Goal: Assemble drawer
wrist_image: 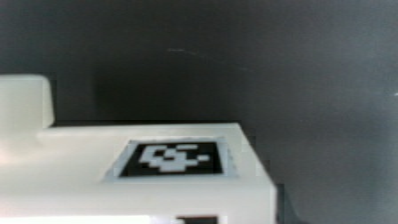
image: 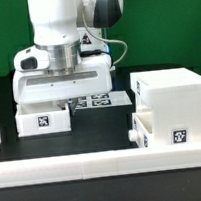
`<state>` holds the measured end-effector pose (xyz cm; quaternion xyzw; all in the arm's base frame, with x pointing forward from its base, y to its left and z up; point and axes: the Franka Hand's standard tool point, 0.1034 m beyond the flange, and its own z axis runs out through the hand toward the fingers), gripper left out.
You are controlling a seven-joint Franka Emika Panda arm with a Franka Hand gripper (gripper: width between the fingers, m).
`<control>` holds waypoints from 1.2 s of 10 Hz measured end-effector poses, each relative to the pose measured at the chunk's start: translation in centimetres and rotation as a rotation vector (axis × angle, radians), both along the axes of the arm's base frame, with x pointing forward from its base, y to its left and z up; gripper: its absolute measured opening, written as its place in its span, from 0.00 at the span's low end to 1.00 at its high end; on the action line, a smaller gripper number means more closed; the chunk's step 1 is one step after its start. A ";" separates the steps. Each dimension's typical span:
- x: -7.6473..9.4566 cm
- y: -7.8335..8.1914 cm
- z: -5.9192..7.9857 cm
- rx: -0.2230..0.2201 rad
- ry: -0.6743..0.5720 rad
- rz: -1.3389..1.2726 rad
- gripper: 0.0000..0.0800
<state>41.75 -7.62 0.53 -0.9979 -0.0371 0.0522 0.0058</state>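
Exterior view shows the arm (image: 55, 23) low over a tagged tray (image: 40, 122); fingers closed on its right wall.

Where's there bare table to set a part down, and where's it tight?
Free: the black table between the tray under the gripper and the drawer housing, with the marker board on the far side and the border rail on the near side. Crowded: at that tray, and against the housing, where a smaller tray sits.
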 end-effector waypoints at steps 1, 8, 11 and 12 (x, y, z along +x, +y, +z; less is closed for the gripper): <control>0.1 0.3 0.0 0.001 0.000 0.006 0.05; 2.5 4.4 3.4 0.015 0.027 0.153 0.05; 3.8 4.6 4.4 0.027 0.028 0.218 0.05; 3.6 4.6 4.2 0.028 0.032 0.218 0.05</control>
